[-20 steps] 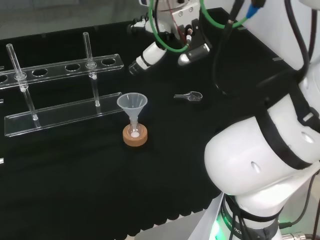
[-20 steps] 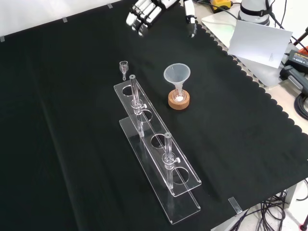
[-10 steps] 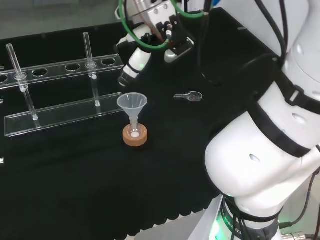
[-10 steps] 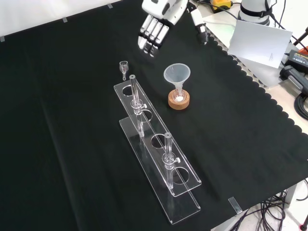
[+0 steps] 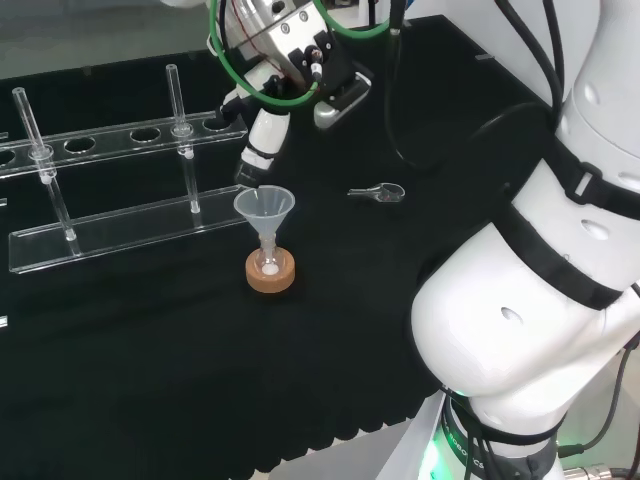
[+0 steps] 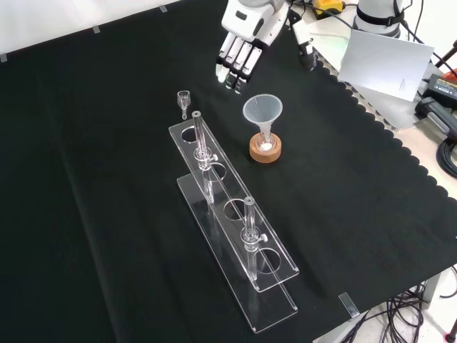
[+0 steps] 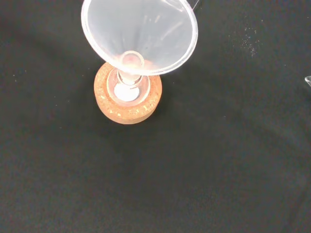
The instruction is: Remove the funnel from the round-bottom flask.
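The clear rack (image 6: 235, 236) is lying across the black cloth (image 6: 107, 179), two support rods standing in it. The hand (image 6: 246, 32) is coming down from the front view's top, now slightly nearer than a second ago, its fingers (image 6: 235, 63) straight and holding nothing, hovering just beyond the funnel (image 6: 263, 112). The funnel is sitting untouched in the round-bottom flask (image 7: 127, 90) on its cork ring (image 5: 271, 273), so the approach is nearly finishing and the grasp is not yet starting
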